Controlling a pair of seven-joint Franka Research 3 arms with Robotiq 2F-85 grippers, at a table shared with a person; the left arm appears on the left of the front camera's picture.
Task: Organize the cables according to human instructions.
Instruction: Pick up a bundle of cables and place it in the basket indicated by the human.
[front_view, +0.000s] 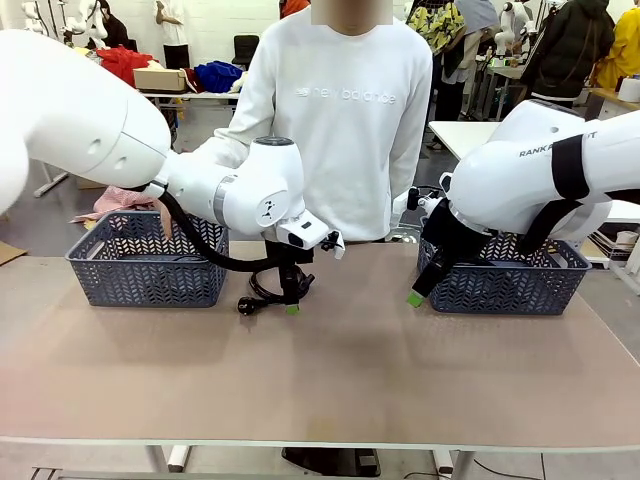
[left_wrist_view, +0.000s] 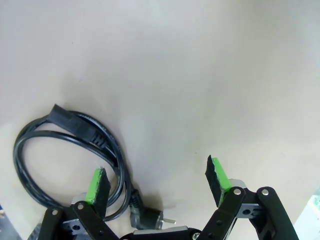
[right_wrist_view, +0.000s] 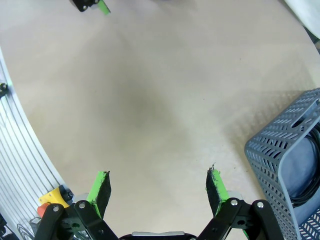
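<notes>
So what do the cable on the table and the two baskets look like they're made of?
The cable: black rubbery or plastic jacket with a slight sheen, moulded plug with metal pins. The left basket and right basket: probably grey moulded plastic, matte, given the regular cut-out herringbone walls.

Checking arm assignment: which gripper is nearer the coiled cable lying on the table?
Left. The left gripper hangs open right over the cable, one finger at the coil. The right gripper is open beside the right basket, well away.

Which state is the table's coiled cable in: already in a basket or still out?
Out: the coiled cable lies on the bare table, below the open left gripper.
</notes>
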